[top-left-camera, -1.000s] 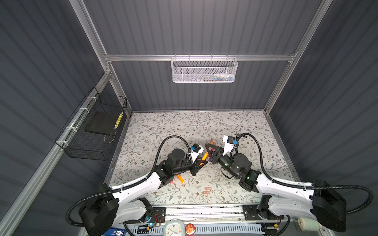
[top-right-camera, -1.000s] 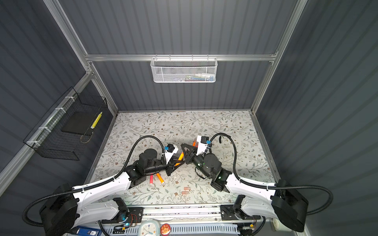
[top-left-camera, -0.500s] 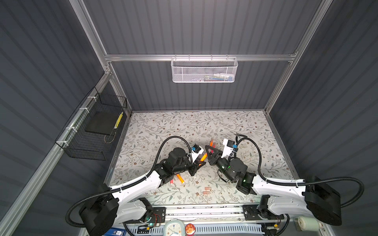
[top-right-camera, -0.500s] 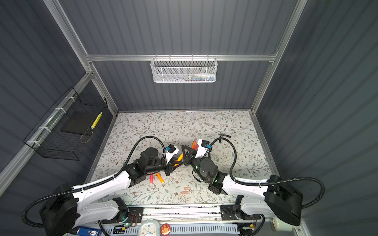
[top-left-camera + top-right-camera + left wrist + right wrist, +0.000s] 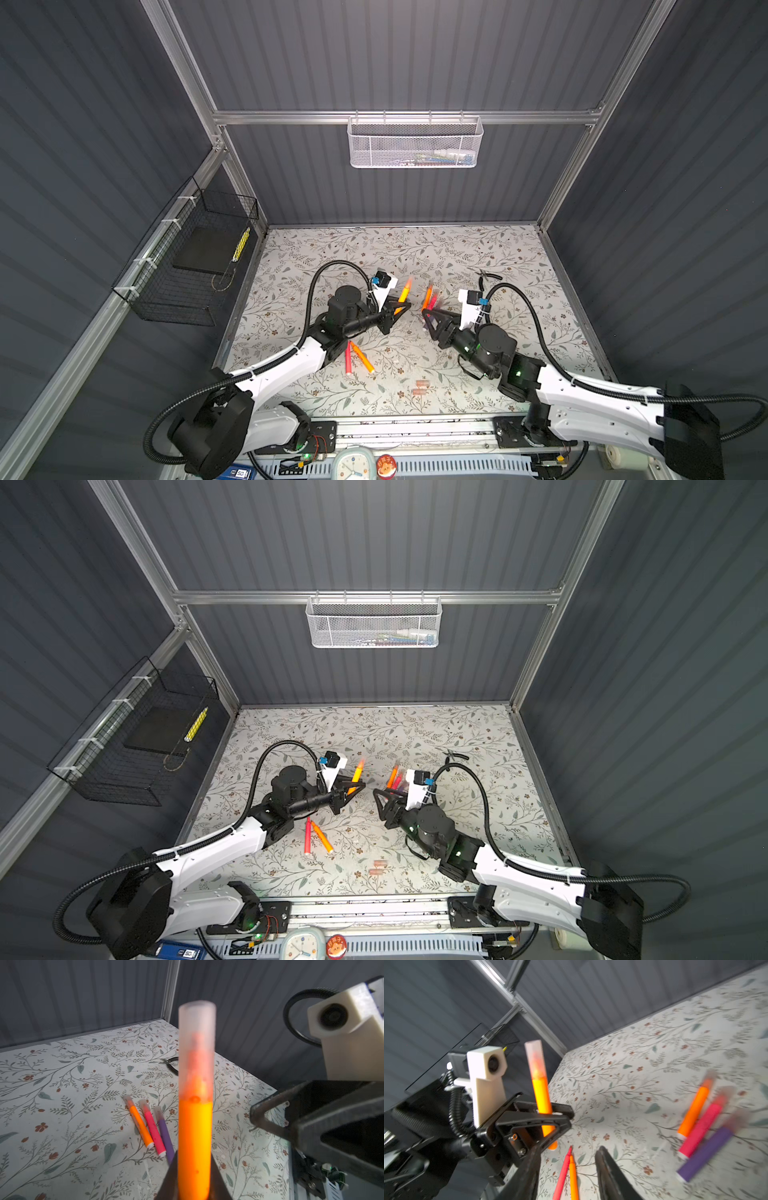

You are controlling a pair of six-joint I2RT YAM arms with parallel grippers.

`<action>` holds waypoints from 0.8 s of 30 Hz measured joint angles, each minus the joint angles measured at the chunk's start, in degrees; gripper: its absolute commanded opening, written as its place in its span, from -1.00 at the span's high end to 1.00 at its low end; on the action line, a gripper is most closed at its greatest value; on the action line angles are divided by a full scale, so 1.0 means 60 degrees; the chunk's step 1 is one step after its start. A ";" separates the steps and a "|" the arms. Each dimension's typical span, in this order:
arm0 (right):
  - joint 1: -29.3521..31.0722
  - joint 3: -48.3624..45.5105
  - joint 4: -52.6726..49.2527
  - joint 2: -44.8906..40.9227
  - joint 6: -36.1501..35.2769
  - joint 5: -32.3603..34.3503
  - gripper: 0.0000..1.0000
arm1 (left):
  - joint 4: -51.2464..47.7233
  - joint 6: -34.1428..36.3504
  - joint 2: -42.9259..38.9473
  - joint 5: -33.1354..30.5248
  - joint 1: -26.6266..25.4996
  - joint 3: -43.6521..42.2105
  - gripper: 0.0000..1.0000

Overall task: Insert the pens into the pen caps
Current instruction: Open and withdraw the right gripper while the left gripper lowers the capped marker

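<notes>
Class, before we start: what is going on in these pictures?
Pens are being capped. The left gripper holds an orange pen upright, with a cap on its tip. The right gripper stands open and empty nearby, not touching it. Three capped pens lie together on the table; two uncapped pens and two loose caps wait nearer the front.

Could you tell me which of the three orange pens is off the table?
The orange pen gripped in the left hand; the other two lie flat on the table: a capped pen and an uncapped pen.
</notes>
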 measured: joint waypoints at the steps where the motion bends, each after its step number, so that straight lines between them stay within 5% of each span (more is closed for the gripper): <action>1: -0.0291 -0.0007 -0.0521 -0.0331 0.0040 0.0022 -0.14 | -0.0007 -0.0004 0.0266 -0.0229 -0.0018 0.0055 1.00; 12: -0.2280 0.0291 -0.4962 -0.2783 -0.0576 0.1530 -0.41 | -0.1712 -0.0892 0.3799 -0.2331 -0.0051 0.2401 1.00; 24: -0.6058 -0.0062 -0.5031 -0.1577 -0.1435 0.1891 -0.45 | -0.2834 -0.2929 0.6116 -0.3355 -0.0244 0.4047 0.96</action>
